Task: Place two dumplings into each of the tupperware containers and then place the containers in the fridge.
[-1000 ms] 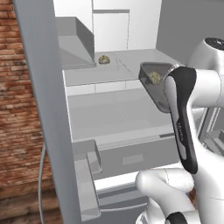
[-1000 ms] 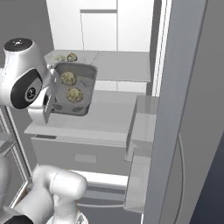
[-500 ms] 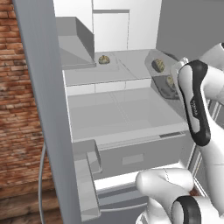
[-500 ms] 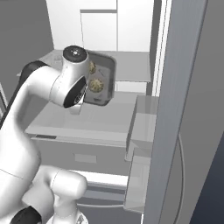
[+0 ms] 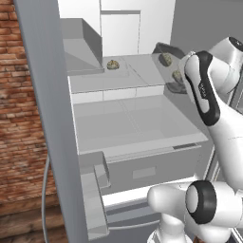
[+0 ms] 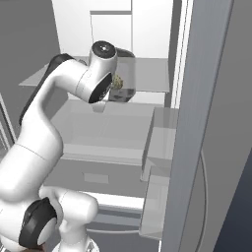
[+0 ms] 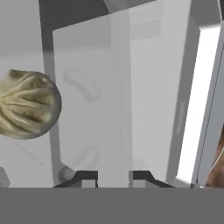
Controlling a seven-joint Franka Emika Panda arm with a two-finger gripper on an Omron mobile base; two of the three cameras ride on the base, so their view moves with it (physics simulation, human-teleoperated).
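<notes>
Jaws clamped on tupperware container [image 5: 172, 66], dumplings [image 5: 166, 59] inside, fridge [image 5: 128, 123] open

The left base view looks forward and down from behind the arm's left into the open fridge [image 5: 137, 128], close to its shelves. The right base view faces the same shelves [image 6: 118, 125] from behind the arm's right. Both share the upper shelf's front edge. The hand view sits very near a dumpling [image 7: 27, 105] and the see-through container wall [image 7: 120, 100].
</notes>
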